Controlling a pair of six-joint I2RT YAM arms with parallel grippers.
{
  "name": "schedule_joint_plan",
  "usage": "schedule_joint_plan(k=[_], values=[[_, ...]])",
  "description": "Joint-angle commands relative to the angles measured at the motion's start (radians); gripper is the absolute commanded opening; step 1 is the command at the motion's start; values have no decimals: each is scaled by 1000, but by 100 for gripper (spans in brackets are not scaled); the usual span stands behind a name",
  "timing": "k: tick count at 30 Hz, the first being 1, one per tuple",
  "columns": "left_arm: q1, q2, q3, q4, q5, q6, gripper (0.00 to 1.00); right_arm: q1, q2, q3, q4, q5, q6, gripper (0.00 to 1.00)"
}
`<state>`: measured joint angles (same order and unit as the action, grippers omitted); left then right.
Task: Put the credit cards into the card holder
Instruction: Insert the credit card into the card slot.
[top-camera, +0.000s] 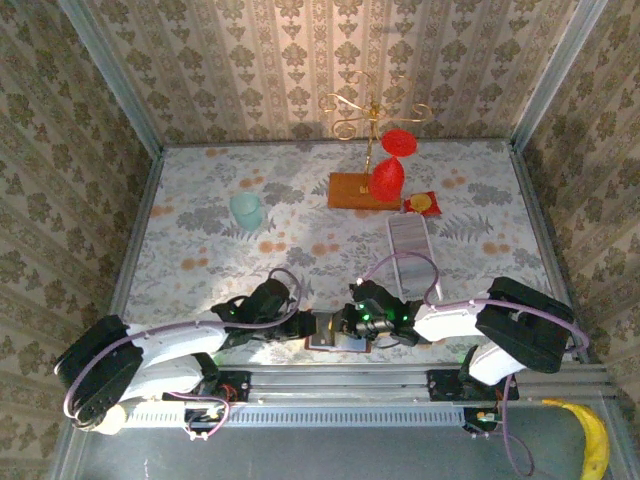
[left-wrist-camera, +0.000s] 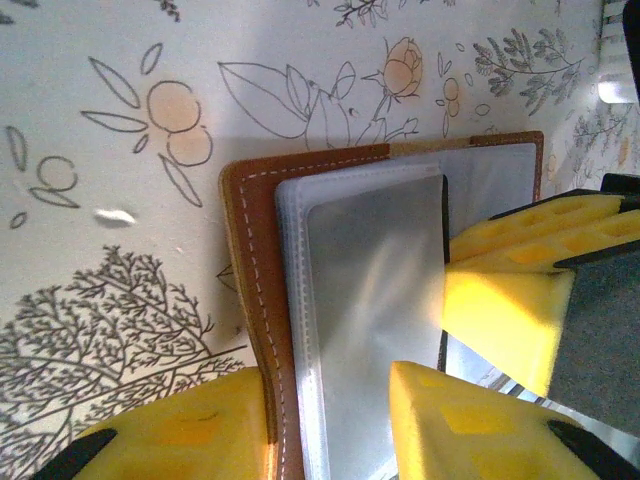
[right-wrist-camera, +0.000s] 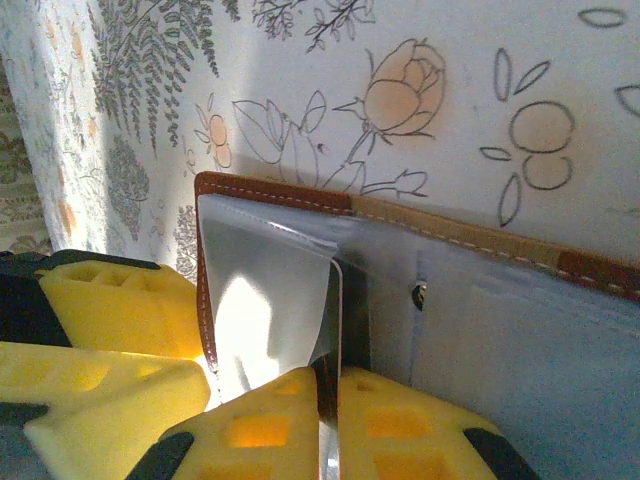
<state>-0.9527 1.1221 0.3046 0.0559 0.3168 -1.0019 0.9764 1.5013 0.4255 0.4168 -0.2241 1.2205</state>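
Table (top-camera: 200, 230): covered by a flowered cloth; the work is done at its near edge, between the 2 arm bases, where both grippers can reach.
Tray (top-camera: 392, 240): a long white tray is set well beyond the work spot, right of centre; the pale ribbed row in it is judged to be the waiting cards.
Card holder (left-wrist-camera: 250, 260): laid open on the cloth, orange-brown leather outermost, clear grey pockets uppermost so that a slot is offered.
Left gripper (left-wrist-camera: 330, 430): jaws part closed across the holder's stitched edge and pockets; it is judged to be pinned so it cannot slide.
Right gripper (right-wrist-camera: 325, 420): pads nearly together, nipped on 1 thin card at its edge.
Credit card (left-wrist-camera: 375, 290): lies flat against a pocket, apparently partway in; it is held by its end so it can be pushed along the slot.
Writing: none can be read on the card or the holder.
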Motion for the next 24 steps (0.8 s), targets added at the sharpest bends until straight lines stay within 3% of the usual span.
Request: schedule_joint_plan(k=[1, 12, 20, 24], values=[[2, -31, -2, 32, -4, -12, 36, 13, 19, 16, -4, 20, 14, 9], [-1, -50, 4, 69, 4, -7, 36, 28, 29, 17, 83, 29, 41, 10], [0, -68, -4, 78, 1, -3, 23, 33, 12, -4, 106, 50, 59, 11], [3, -85, 7, 35, -11, 14, 13, 33, -27, -5, 61, 70, 53, 18]])
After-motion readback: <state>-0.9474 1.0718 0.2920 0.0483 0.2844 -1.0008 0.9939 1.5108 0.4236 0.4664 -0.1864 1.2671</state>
